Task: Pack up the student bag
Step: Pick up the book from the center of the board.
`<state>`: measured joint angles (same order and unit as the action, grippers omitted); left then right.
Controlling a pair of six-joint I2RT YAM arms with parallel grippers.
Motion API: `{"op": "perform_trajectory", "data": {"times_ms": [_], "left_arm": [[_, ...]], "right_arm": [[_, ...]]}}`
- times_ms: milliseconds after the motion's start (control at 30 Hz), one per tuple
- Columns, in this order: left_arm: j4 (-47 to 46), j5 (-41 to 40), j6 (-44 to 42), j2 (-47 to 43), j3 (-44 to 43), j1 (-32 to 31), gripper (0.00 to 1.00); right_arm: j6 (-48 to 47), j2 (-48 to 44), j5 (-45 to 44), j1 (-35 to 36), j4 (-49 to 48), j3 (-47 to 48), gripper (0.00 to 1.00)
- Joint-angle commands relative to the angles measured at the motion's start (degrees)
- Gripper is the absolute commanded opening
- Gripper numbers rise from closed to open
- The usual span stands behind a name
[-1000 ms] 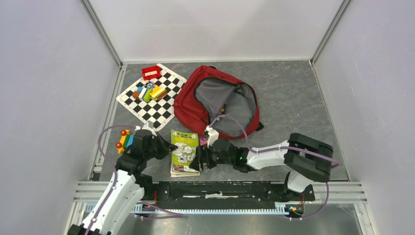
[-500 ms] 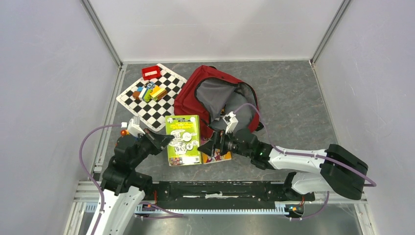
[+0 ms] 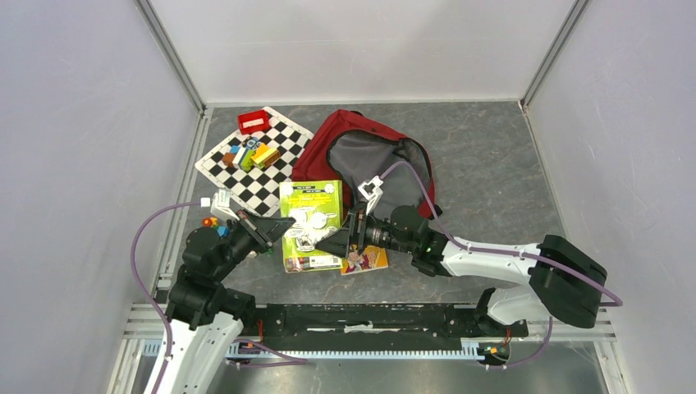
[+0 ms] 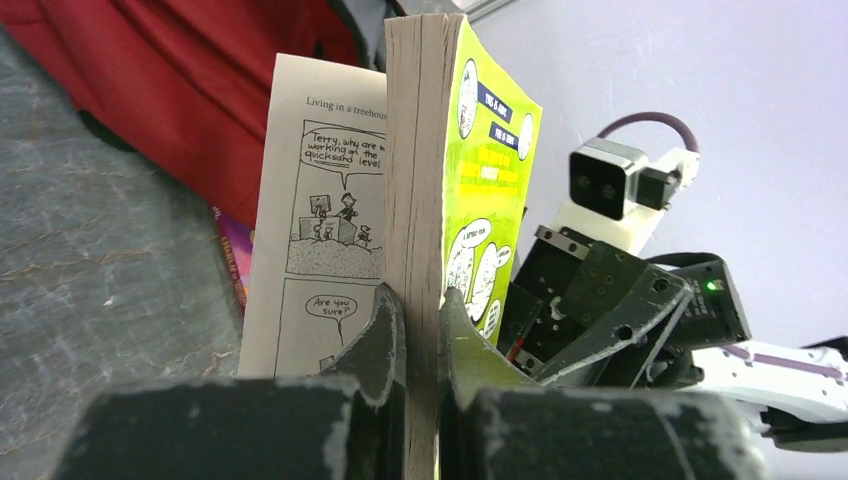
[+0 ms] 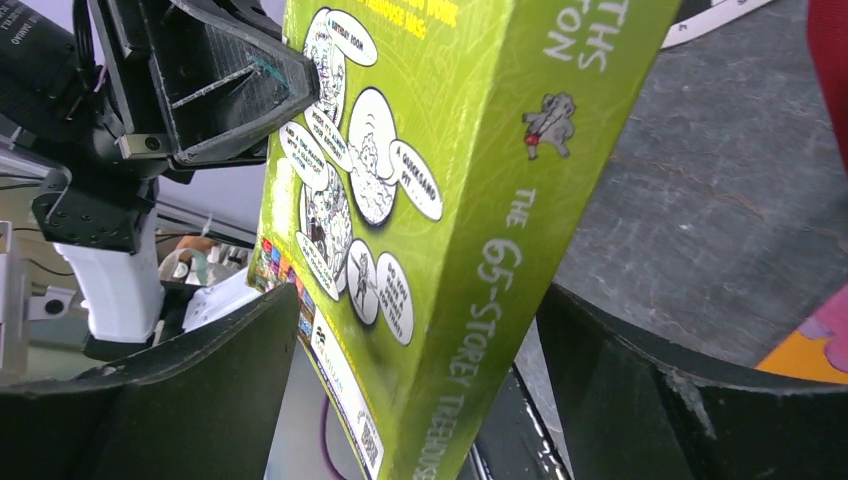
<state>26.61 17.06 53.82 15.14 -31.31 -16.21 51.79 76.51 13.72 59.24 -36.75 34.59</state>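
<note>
The student bag [image 3: 322,153] is a dark-red backpack lying open at mid-table, its grey lining [image 3: 361,160] showing; it also shows in the left wrist view [image 4: 200,90]. My left gripper [image 3: 275,228] is shut on the page edge of a green book [image 3: 310,223], holding it above the table just in front of the bag. In the left wrist view [image 4: 422,310] the jaws pinch the page block of the book [image 4: 490,180], with one page hanging loose. My right gripper [image 3: 332,242] is open, its fingers on either side of the book's spine [image 5: 480,200] with gaps.
A second, orange and pink book [image 3: 367,259] lies on the table to the right of the green one. A chequered mat [image 3: 271,189] with coloured blocks [image 3: 250,153] and a small red box [image 3: 254,121] is at the back left. A coloured toy [image 3: 212,222] sits by the left arm.
The green book has been lifted from beside the second book and carried away from the near edge toward the bag. Both arms moved forward with it.
</note>
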Motion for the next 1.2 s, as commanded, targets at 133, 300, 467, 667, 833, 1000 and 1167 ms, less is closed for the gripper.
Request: {"op": "perform_trajectory", "data": {"times_ms": [133,300,467,667,833,1000,1167], "left_arm": [[-10.3,3.9,3.0,-1.3,-3.1,-0.1,0.02],[-11.0,5.3,2.9,-0.1,-2.6,-0.1,0.02],[-3.2,1.3,-3.0,2.3,-6.2,-0.1,0.61],[2.3,-3.7,-13.2,10.7,-12.2,0.0,1.00],[1.0,-3.2,-18.1,26.0,-16.9,-0.1,1.00],[-9.3,1.6,-17.6,42.5,-20.9,-0.2,1.00],[-17.3,5.4,-16.3,58.5,-28.4,-0.7,1.00]], "right_arm": [[1.5,1.1,2.3,-0.1,-7.6,3.3,0.66],[1.8,0.7,1.7,-0.3,-9.1,2.8,0.32],[-1.0,-3.1,-1.8,-1.4,-4.8,2.1,0.00],[-10.6,-10.1,-6.5,-7.5,12.2,5.3,0.00],[-16.3,-14.2,-6.9,-17.4,20.4,6.7,0.00],[-20.4,-14.1,-4.2,-29.4,27.2,10.0,0.00],[-19.3,-10.4,1.8,-41.2,32.4,13.8,0.00]]}}
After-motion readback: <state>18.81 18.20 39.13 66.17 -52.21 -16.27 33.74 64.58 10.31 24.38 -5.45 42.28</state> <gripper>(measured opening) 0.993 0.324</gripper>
